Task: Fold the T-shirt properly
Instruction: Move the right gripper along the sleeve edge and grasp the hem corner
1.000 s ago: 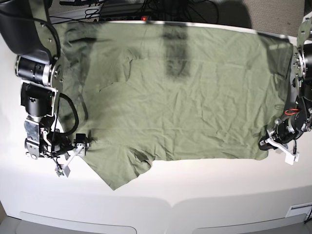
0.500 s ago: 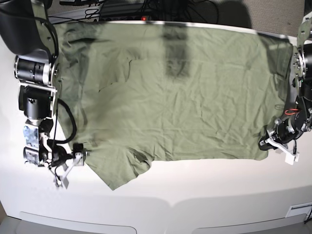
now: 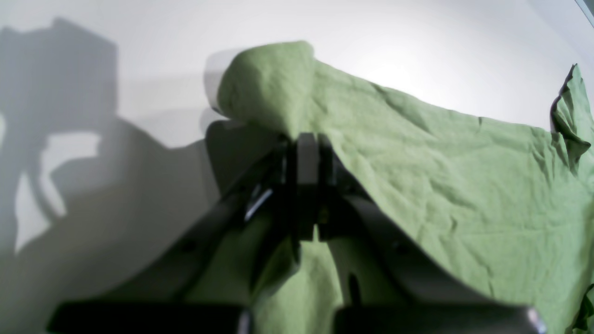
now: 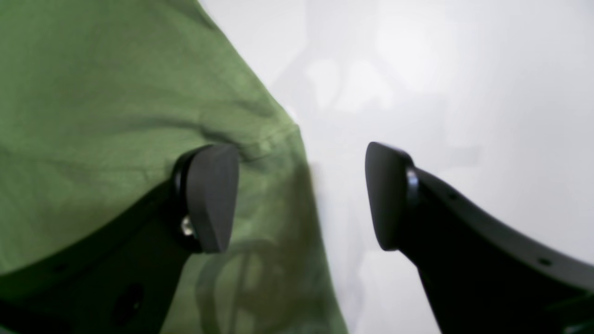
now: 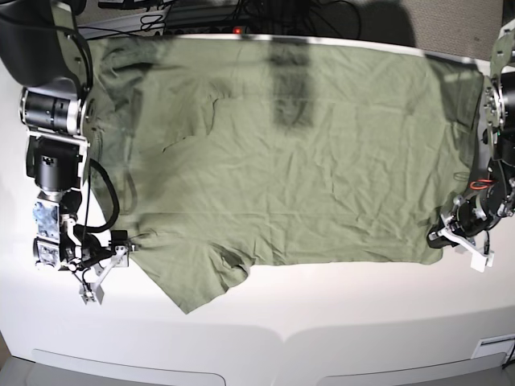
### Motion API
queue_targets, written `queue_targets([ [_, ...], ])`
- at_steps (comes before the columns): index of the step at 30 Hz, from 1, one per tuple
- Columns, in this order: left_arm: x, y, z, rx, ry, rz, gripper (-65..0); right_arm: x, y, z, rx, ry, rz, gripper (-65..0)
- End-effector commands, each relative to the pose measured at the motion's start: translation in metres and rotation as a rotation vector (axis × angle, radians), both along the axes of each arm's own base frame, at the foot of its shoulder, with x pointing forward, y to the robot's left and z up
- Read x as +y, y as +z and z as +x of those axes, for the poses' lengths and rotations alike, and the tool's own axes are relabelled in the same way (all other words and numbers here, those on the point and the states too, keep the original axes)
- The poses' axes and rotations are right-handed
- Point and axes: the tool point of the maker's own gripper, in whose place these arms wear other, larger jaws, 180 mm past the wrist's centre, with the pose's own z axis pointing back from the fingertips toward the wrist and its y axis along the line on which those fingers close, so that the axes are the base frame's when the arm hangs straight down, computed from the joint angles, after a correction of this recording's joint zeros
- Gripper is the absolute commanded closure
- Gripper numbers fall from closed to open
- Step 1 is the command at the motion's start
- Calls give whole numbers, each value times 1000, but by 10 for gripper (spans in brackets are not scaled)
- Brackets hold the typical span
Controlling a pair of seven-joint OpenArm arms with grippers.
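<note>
Green T-shirt (image 3: 464, 185) corner, wrist and base views

We see the T-shirt (image 5: 298, 153) as a plain, dull sage green with no print, brighter and yellower in the wrist views (dark shadow bands cross its upper part). The table (image 5: 338, 322) is plain white. The right gripper (image 4: 301, 197) has matte black fingers; the left gripper (image 3: 306, 157) looks black with a pale grey strip between its pads.
</note>
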Motion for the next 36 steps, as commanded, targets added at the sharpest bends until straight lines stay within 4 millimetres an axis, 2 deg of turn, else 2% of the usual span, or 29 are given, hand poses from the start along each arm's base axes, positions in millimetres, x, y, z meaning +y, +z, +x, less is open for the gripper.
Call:
queue_targets([
  [1,7,24,17,-75,15,-5,0,-7,20,15,-50,-8,-6,-425],
  [9,4,23,18,-78,14,-10,0,-4,-14,-5,40,-28,35,-425],
  [13,0,23,19,-78,9,-17,0,1,-16,-8,56,-18,62,-425],
  [19,-1,23,19,-79,9,-17,0,33,-14,-12,75,87,214,-425],
  [23,0,23,19,-78,10,-16,0,36,-14,-12,75,89,229,-425],
  [27,0,23,19,-79,10,-17,0,39,-16,-19,114,130,231,-360],
  [32,0,23,19,-78,9,-16,0,34,-12,-17,95,116,245,-276],
  [36,0,23,19,-80,10,-17,0,26,-7,-11,51,104,237,-264],
])
